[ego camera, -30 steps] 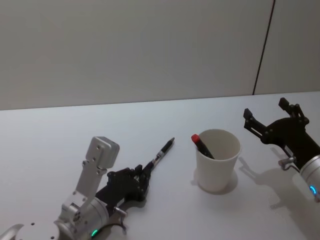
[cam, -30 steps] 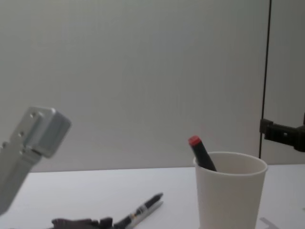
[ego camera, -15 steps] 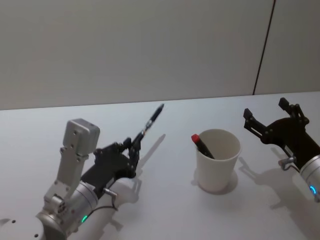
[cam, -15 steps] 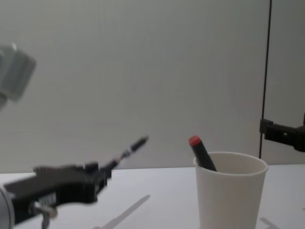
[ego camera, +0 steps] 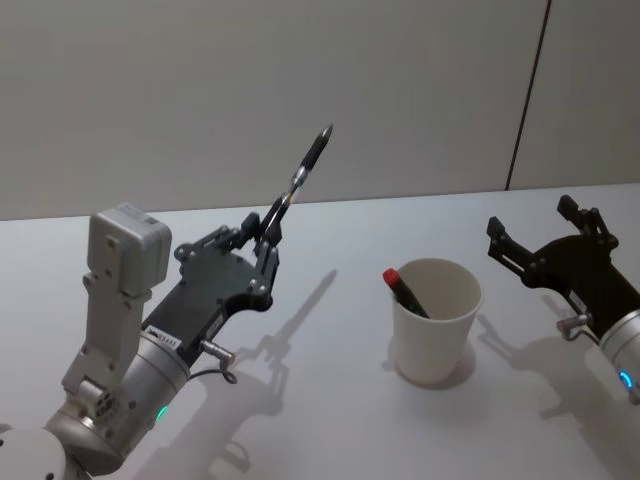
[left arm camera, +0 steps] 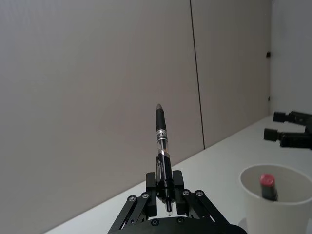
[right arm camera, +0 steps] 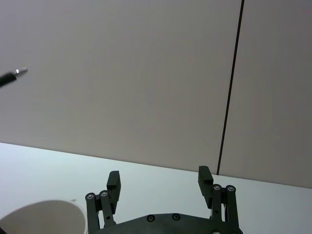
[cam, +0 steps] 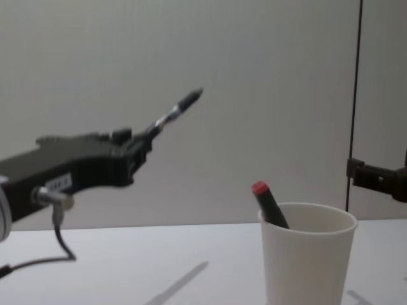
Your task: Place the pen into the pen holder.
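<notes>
Two pens: I see one black pen (ego camera: 305,178) in the air, left of the pen holder (ego camera: 436,322) and well apart from it. A second, red-capped pen (ego camera: 403,289) leans inside the holder against its left wall, cap poking over the rim.
Left pincer (ego camera: 270,238): clamped on the black pen near its lower end, high above the table on the holder's left. The pen's tip slants up and toward the holder's side.
Right pincer (ego camera: 531,224): fingers spread wide, raised and near the holder's right side, not touching it.
Pen holder: white paper cup, upright on the table, its rolled rim on top.
Table (ego camera: 330,420): plain white and matte. I see soft shadows (ego camera: 300,310) of the left pincer and pen falling on it, left of the holder.
Room: bare pale wall (ego camera: 200,90) behind the holder, with one thin dark vertical seam (ego camera: 527,95) behind it to the right.
</notes>
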You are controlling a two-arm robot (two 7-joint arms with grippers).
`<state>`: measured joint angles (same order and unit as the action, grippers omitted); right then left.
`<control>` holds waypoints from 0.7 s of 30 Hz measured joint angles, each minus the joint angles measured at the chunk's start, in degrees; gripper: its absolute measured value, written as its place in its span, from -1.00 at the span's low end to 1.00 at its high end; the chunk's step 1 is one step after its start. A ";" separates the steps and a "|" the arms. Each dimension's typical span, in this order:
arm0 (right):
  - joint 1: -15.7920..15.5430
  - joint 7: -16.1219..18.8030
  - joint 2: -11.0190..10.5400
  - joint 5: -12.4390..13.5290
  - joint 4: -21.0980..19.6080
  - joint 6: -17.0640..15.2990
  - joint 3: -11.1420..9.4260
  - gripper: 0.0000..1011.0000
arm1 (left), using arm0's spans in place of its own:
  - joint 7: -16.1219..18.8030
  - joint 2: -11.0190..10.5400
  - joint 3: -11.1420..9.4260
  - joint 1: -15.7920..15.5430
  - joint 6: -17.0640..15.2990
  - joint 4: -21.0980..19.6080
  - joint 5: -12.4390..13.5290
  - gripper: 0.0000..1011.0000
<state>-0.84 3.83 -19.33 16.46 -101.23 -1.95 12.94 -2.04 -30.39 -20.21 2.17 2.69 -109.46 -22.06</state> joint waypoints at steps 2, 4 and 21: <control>0.00 0.00 0.00 0.00 0.00 0.00 0.00 0.98 | -0.54 0.15 0.02 -0.05 1.06 -0.20 0.04 -0.61; 0.00 0.01 0.00 0.00 0.00 0.00 0.00 0.98 | -1.35 0.34 0.03 -0.17 2.24 -0.35 0.06 -0.61; 0.26 5.80 -0.39 7.47 -2.03 -0.49 -0.92 0.98 | -8.01 3.19 -0.37 -2.01 10.40 -0.64 -0.06 -0.61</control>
<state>-0.58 9.62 -19.73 23.94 -103.26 -2.44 12.02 -10.05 -27.20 -20.58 0.16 13.09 -110.09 -22.12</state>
